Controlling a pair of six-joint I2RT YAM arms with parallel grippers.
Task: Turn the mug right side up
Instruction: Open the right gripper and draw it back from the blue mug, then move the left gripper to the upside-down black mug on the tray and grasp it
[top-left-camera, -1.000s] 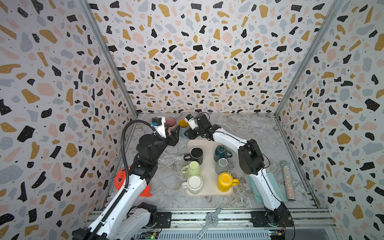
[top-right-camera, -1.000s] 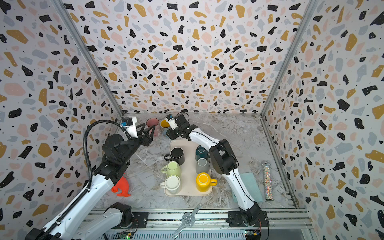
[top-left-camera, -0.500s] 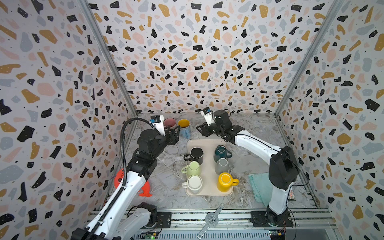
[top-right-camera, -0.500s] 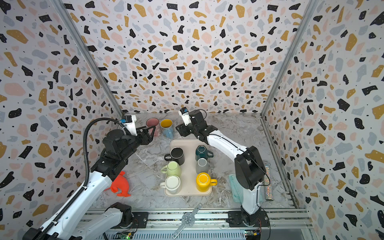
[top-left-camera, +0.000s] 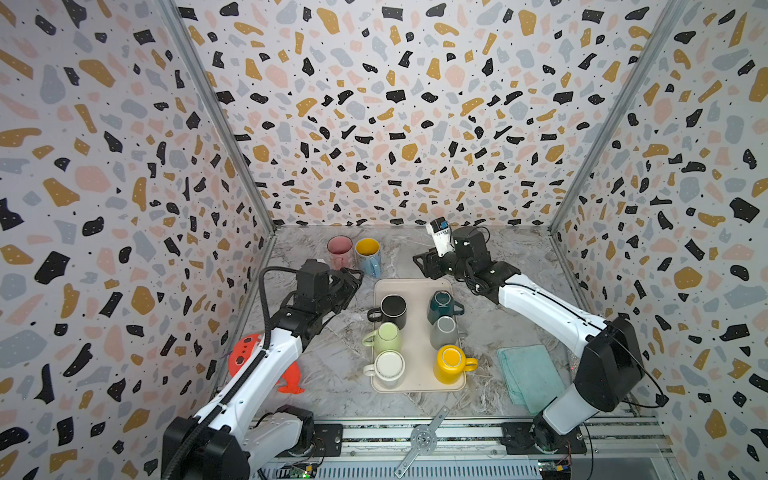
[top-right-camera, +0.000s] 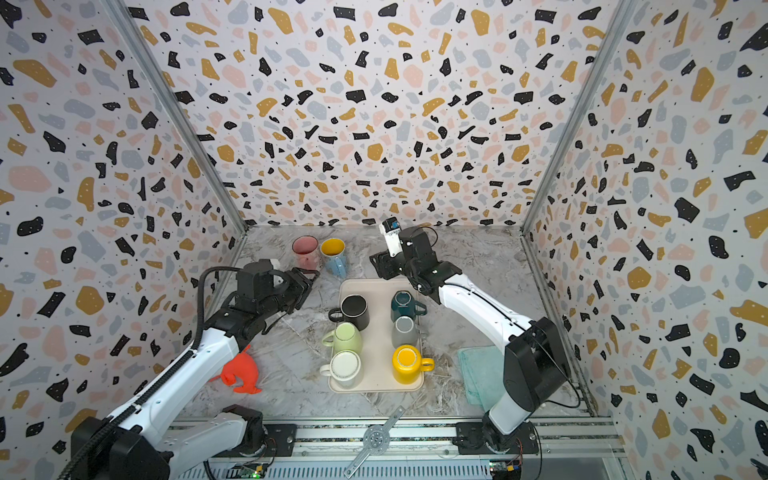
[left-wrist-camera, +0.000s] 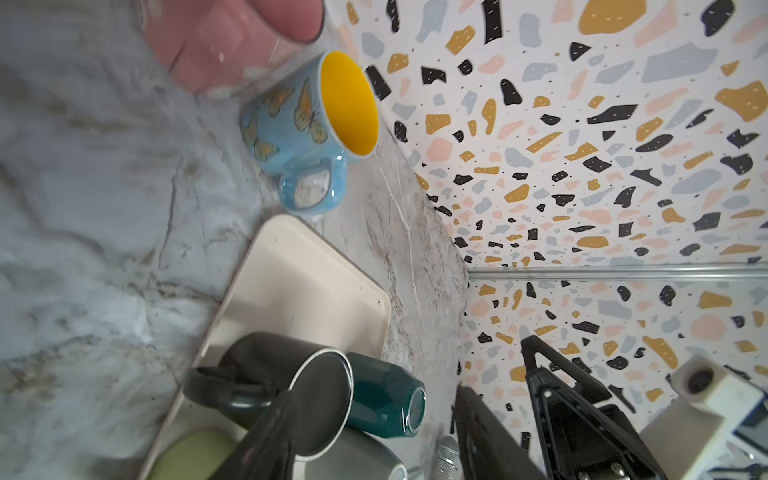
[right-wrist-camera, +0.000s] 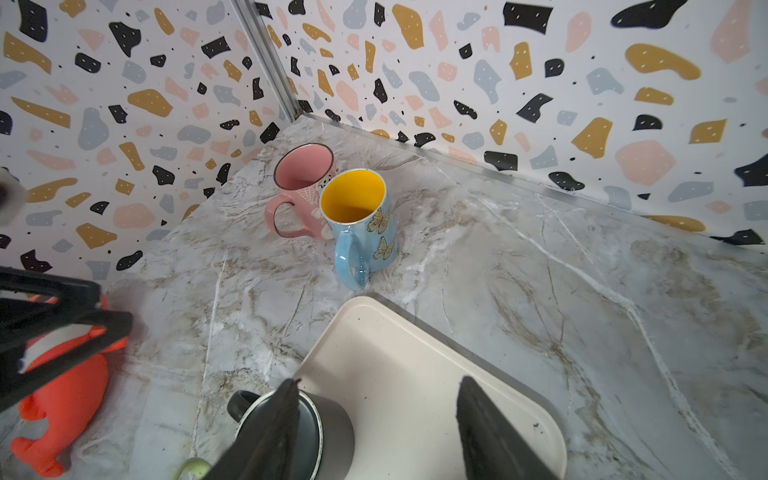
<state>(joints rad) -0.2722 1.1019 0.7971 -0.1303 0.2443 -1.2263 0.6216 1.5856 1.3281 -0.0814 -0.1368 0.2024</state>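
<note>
Blue butterfly mug (top-left-camera: 369, 253) is upright on the table (top-left-camera: 528, 257), at the far side and left of centre. Mouth is up and the yellow inside is visible in both top views and in the right wrist view (right-wrist-camera: 365, 224). Its handle points toward the near side, at the tray's far-left corner. The pink mug (top-left-camera: 340, 250) stands just left of it, also mouth up. Can't tell whether the two touch.

Left gripper (top-left-camera: 353, 279): jaws apart, nothing between them. It sits near the pink mug on its near side and left of the tray (top-left-camera: 415, 286), clear of both mugs. The left wrist view shows the same: fingers (left-wrist-camera: 266, 432) are spread and the blue mug (left-wrist-camera: 299, 120) is well beyond them.

Right gripper (top-left-camera: 420, 262): jaws apart, empty. It sits by the tray's far edge, right of the blue mug and apart from it. In the right wrist view only tray (right-wrist-camera: 415, 374) and part of the black mug show between the fingers (right-wrist-camera: 490, 424).

Six mugs on the tray, all base-up, in two columns.
- Left column, far to near: black mug (top-left-camera: 392, 309), light green mug (top-left-camera: 386, 337), white mug (top-left-camera: 388, 368).
- Right column, far to near: teal mug (top-left-camera: 442, 305), grey mug (top-left-camera: 444, 332), yellow mug (top-left-camera: 451, 361).

Off the tray, a folded teal cloth (top-left-camera: 528, 374) lies on the near right. An orange toy (top-right-camera: 239, 372) lies on the near left, partly under the left arm.
</note>
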